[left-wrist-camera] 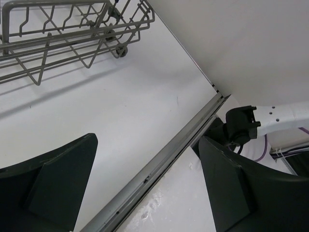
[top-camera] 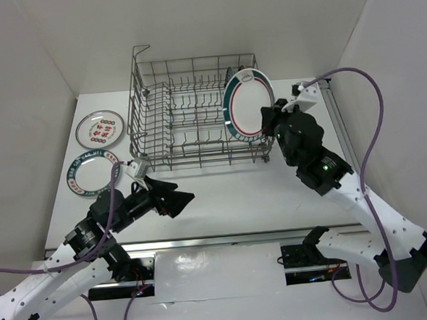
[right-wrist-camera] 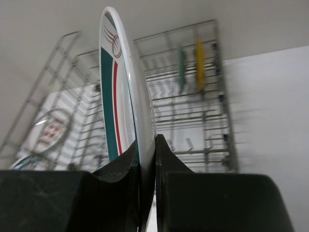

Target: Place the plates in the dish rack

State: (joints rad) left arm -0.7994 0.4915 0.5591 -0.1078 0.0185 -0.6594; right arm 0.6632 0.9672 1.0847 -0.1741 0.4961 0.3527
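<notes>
**Top external:** dish rack (top-camera: 196, 110) is set at the bench's (top-camera: 230, 195) far edge. The green-rimmed plate (top-camera: 248, 103) is held on edge over the rack's right end by the right gripper (top-camera: 269, 120). Two flat plates (top-camera: 100, 127) lie by the left edge.

**Left wrist:** left gripper (left-wrist-camera: 148, 145) is spread wide, with nothing held.

**Right wrist:** the plate's rim is clamped. It should be kept upright, lined up between tines, and lowered fully before release.

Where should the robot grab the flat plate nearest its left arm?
Probably the near rim of the plate, coming in low from the left pincer's side. It lies flat on the table, so only its thin edge can be pinched.
</notes>
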